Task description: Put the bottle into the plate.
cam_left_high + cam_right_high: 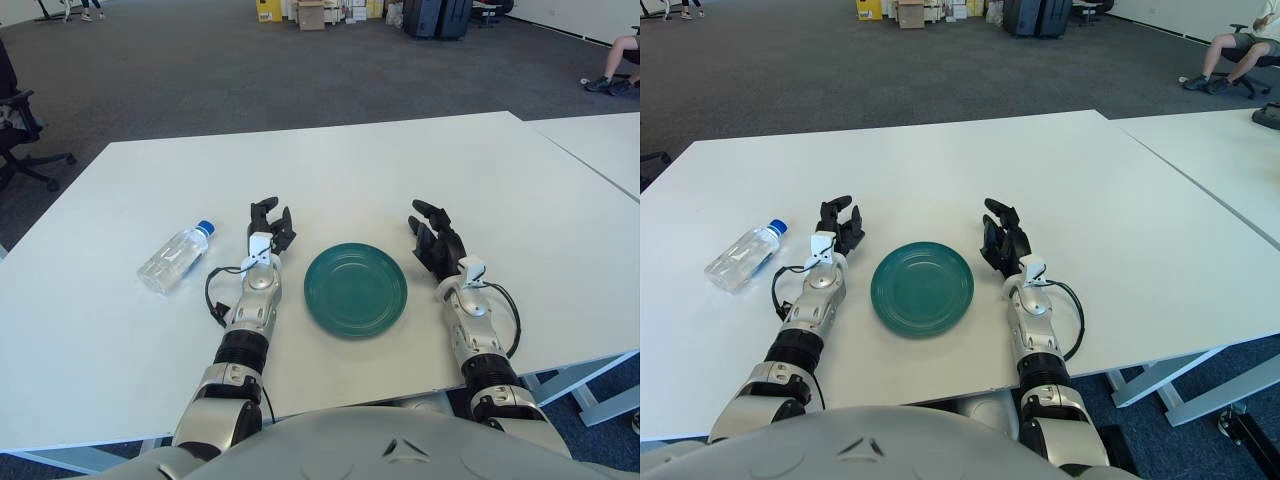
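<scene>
A clear plastic bottle [177,257] with a blue cap lies on its side on the white table, left of my left hand. An empty green plate [355,288] sits between my two hands. My left hand [269,230] hovers just above the table just left of the plate, fingers relaxed and holding nothing; the bottle is a short way to its left. My right hand [435,240] hovers just above the table just right of the plate, fingers relaxed and empty.
The white table [340,170] stretches far behind the plate. A second white table [600,140] adjoins at the right. An office chair [15,130] stands at the far left on the carpet, and boxes and cases stand at the back of the room.
</scene>
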{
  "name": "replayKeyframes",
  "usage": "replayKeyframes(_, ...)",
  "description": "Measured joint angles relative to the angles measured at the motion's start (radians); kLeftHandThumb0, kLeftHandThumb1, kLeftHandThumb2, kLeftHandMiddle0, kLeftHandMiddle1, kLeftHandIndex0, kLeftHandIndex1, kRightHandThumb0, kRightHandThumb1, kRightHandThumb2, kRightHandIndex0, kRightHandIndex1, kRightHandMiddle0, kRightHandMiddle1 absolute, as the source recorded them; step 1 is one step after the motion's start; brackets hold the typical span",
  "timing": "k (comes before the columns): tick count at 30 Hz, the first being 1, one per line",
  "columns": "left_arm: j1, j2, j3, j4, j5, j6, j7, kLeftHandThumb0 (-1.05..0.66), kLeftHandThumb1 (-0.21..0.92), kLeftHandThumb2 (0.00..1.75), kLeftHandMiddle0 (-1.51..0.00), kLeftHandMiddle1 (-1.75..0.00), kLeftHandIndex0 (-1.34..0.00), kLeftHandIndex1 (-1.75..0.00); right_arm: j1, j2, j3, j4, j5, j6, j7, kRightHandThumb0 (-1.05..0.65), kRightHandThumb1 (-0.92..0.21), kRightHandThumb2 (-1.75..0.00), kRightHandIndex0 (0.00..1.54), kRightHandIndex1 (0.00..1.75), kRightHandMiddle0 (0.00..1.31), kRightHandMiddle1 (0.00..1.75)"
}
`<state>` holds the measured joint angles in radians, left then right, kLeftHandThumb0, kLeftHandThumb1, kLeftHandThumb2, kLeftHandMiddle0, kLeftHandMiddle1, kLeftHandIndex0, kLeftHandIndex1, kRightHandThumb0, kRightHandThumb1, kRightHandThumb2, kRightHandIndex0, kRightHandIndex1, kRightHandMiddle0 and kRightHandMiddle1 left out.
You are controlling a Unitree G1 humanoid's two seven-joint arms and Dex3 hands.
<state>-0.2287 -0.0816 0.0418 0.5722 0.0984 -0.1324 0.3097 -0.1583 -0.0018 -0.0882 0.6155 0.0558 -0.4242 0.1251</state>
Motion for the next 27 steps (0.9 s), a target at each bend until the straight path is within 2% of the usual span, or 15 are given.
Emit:
replayKeyframes(13, 0.000, 0.014, -0.009, 0.087, 0.033, -0.126, 0.021, -0.76, 0.92, 0.72, -0.45, -0.55, -0.22, -1.11, -0.007, -0.005, 0.032, 0.003, -0.033, 0.010, -0.013, -0.62, -0.92, -0.78, 0.32, 0.01, 0.00, 0.79)
replayKeyframes(27, -0.007, 0.036, -0.001, 0.142, 0.028, -0.185, 0.030, -0.76, 0.92, 0.70, -0.46, -0.53, -0.20, -1.12, -0.014, -0.008, 0.040, 0.006, -0.035, 0.026, -0.022, -0.64, -0.92, -0.78, 0.31, 0.00, 0.00, 0.78)
